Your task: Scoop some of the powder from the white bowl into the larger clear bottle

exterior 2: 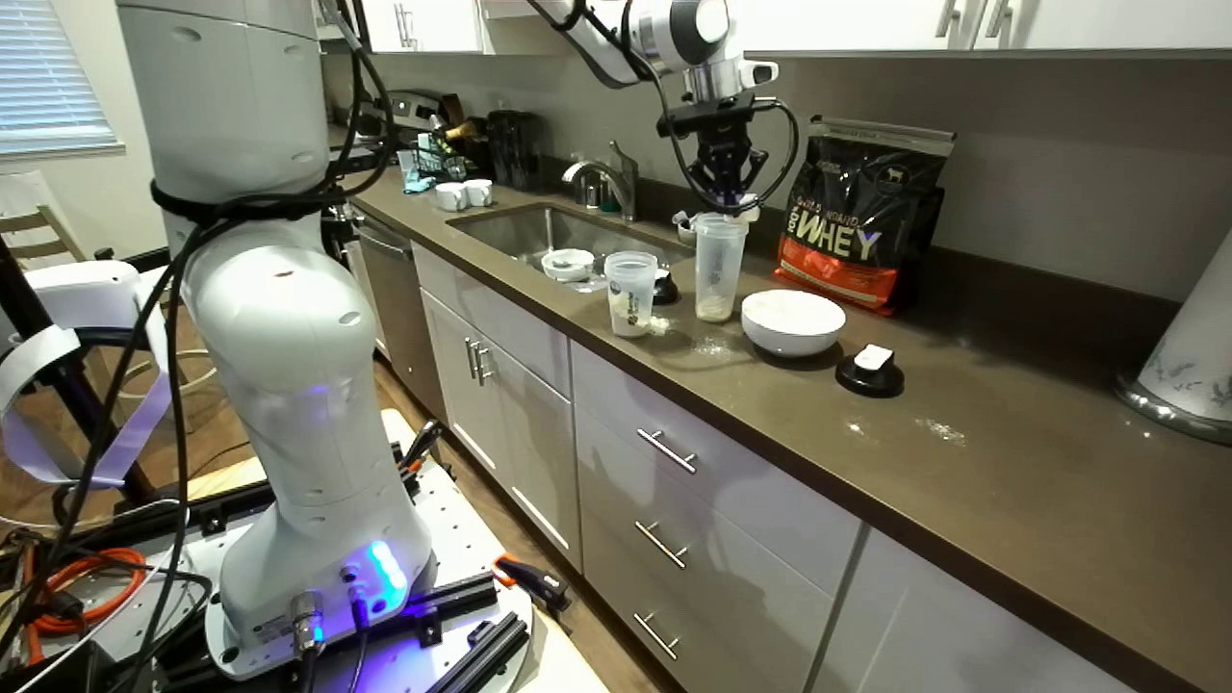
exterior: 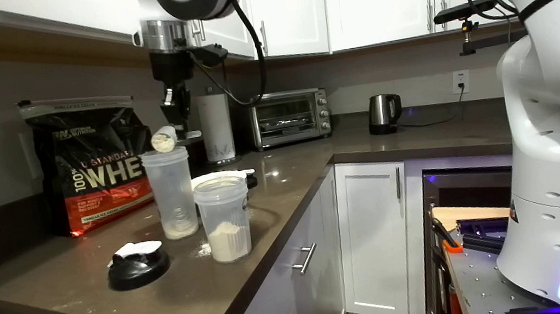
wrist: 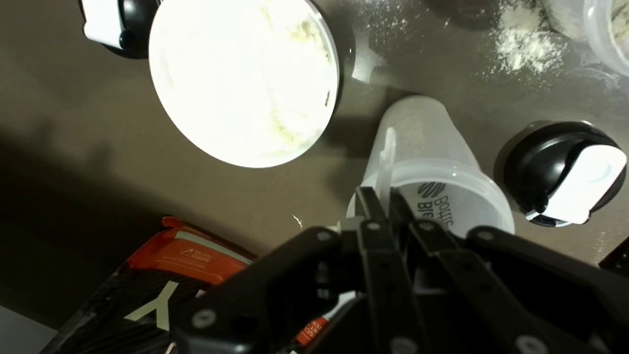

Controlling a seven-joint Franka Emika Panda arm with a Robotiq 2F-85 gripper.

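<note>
I see the claw (wrist: 384,197) pinching a white scoop (exterior: 170,132) by its handle (wrist: 386,161), tipped at the rim of the tall clear bottle (exterior: 171,188). Pale powder (exterior: 163,143) shows in the scoop (some sits in the bottle too), and the white bowl (exterior 2: 792,331) stands nearby on the surface (exterior 2: 1020,481).
</note>
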